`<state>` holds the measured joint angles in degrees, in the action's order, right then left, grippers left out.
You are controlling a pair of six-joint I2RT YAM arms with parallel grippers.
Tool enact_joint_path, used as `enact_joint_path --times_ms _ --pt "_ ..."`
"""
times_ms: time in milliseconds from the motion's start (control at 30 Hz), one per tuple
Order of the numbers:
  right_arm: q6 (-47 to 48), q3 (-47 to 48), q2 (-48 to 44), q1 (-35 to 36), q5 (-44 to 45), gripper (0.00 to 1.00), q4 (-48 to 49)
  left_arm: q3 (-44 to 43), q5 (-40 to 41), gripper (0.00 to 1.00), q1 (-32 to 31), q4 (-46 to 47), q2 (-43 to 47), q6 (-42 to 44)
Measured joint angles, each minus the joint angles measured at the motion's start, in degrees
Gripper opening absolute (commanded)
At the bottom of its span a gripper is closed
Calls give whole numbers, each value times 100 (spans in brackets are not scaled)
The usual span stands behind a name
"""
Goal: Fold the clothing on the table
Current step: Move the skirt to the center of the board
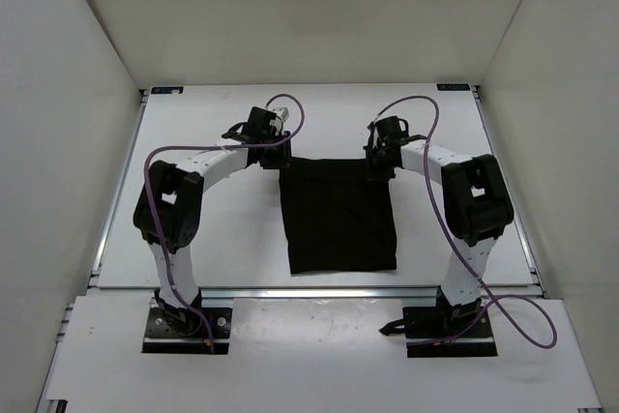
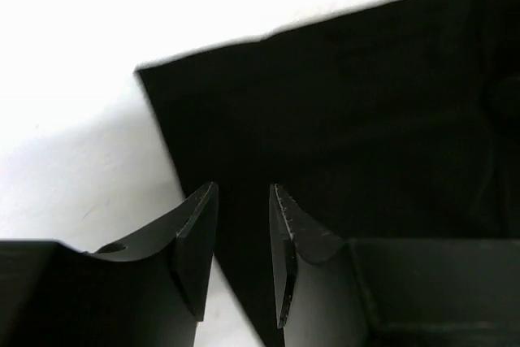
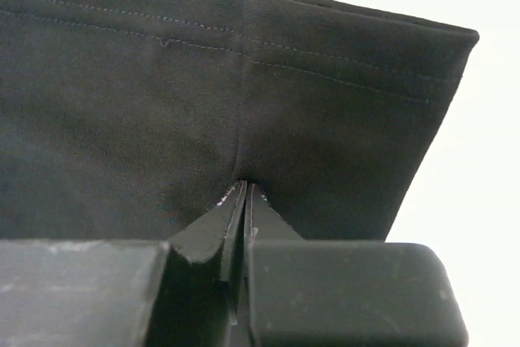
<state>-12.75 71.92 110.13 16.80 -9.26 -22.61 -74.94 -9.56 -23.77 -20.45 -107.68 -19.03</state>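
The black clothing lies flat in the middle of the white table, roughly rectangular, its far edge level with both grippers. My left gripper hovers at the cloth's far left corner. In the left wrist view this left gripper stands open, with the clothing edge running under the gap and nothing pinched. My right gripper sits at the far right corner. In the right wrist view the right gripper is shut on the clothing, which puckers at the tips below a stitched hem.
White walls enclose the table on three sides. Silver rails run along its edges. Purple cables loop off both arms. The arm bases are bolted at the near edge.
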Motion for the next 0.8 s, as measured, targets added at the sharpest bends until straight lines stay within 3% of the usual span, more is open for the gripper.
enact_joint_path --times_ms 133,200,267,333,500,800 --pt "-142 -382 -295 7 -129 0 -4 -149 9 64 -74 94 -271 -20" --pt "-179 -632 -505 -7 -227 12 -7 -146 11 71 -70 70 -369 -35" --pt "-219 -866 -730 -83 -400 40 0 -138 11 77 -22 42 -415 -48" --pt "-225 -1001 -911 -208 -632 49 55 -118 26 81 50 48 -413 -52" --pt "-184 -1086 -1147 -857 -1246 56 328 -118 52 82 186 125 -415 -66" --pt "59 -986 -807 -1534 -1589 56 444 -118 0 78 179 380 -516 -236"
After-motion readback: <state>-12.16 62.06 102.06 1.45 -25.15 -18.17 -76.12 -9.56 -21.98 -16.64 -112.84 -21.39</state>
